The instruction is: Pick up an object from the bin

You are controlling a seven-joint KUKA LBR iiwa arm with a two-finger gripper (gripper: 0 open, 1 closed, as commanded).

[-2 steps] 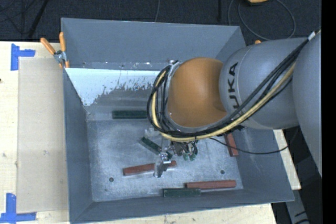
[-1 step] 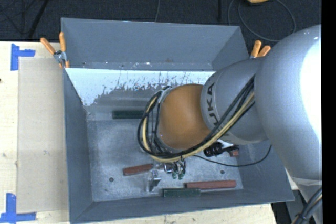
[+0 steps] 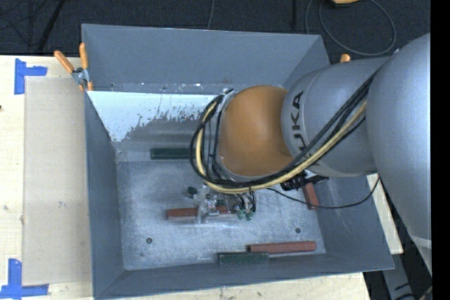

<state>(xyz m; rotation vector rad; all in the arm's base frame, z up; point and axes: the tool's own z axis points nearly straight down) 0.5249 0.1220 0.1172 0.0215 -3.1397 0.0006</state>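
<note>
Reddish-brown bar (image 3: 181,213), long, thin and flat, lies on the speckled floor of the grey bin (image 3: 105,172), about mid-floor and running left to right. In the camera view the gripper (image 3: 211,209) is down at that bar's right end, right against it, tucked under the orange cover (image 3: 253,130) of the arm (image 3: 365,116); apart or together, I cannot tell. A dark green bar (image 3: 169,152) lies behind, near the back wall. A second reddish bar (image 3: 281,247) and another green strip (image 3: 242,258) sit along the front.
</note>
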